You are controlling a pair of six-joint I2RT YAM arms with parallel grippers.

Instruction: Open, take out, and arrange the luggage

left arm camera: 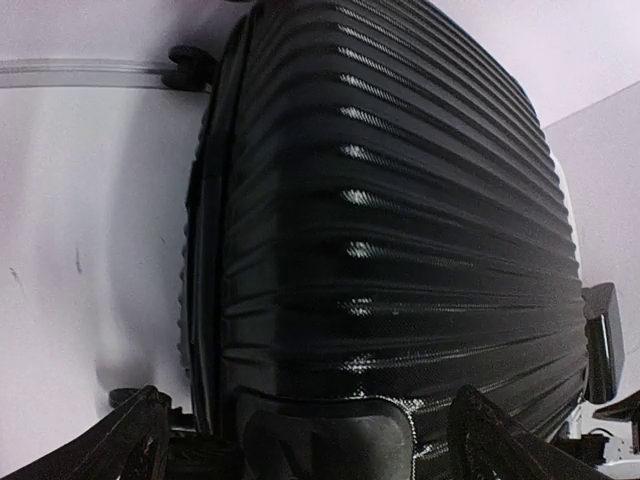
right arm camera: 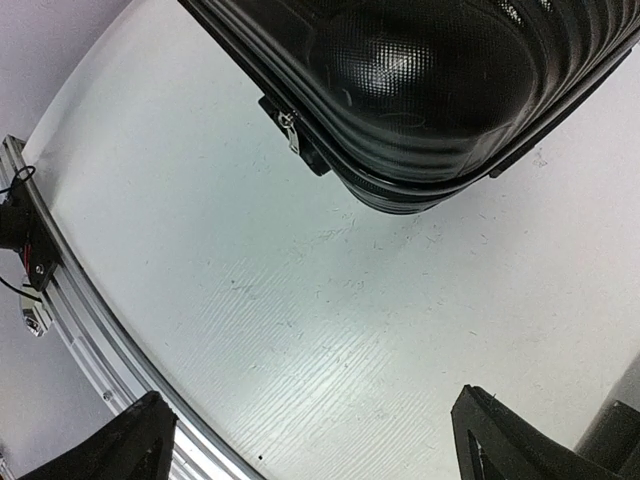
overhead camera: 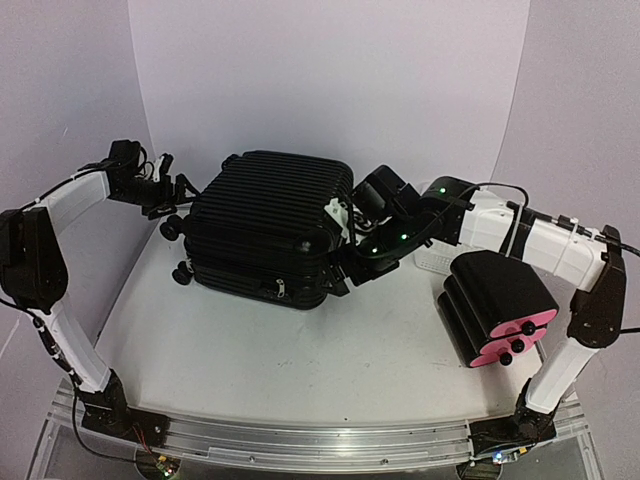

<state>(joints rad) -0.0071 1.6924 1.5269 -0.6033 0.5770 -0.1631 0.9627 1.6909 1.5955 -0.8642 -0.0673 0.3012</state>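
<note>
The luggage (overhead camera: 265, 225), a big black ribbed hard-shell case, lies closed on its side on the white table (overhead camera: 300, 350). Its wheels (overhead camera: 172, 228) face left. My left gripper (overhead camera: 168, 195) hovers open just beyond that wheeled end. In the left wrist view its fingers (left arm camera: 130, 440) stand wide on either side of a rounded corner housing (left arm camera: 330, 440), holding nothing. My right gripper (overhead camera: 342, 268) is at the case's right front corner, open. In the right wrist view, bare table lies between its fingertips (right arm camera: 505, 440), and the case's corner (right arm camera: 430, 90) and a zipper pull (right arm camera: 290, 128) are ahead.
A smaller black box with pink drawer fronts (overhead camera: 500, 305) sits at the right, under the right arm's elbow. A white mesh basket (overhead camera: 432, 262) shows behind that arm. A metal rail (overhead camera: 300, 440) runs along the table's near edge. Curved white backdrop walls close in the back.
</note>
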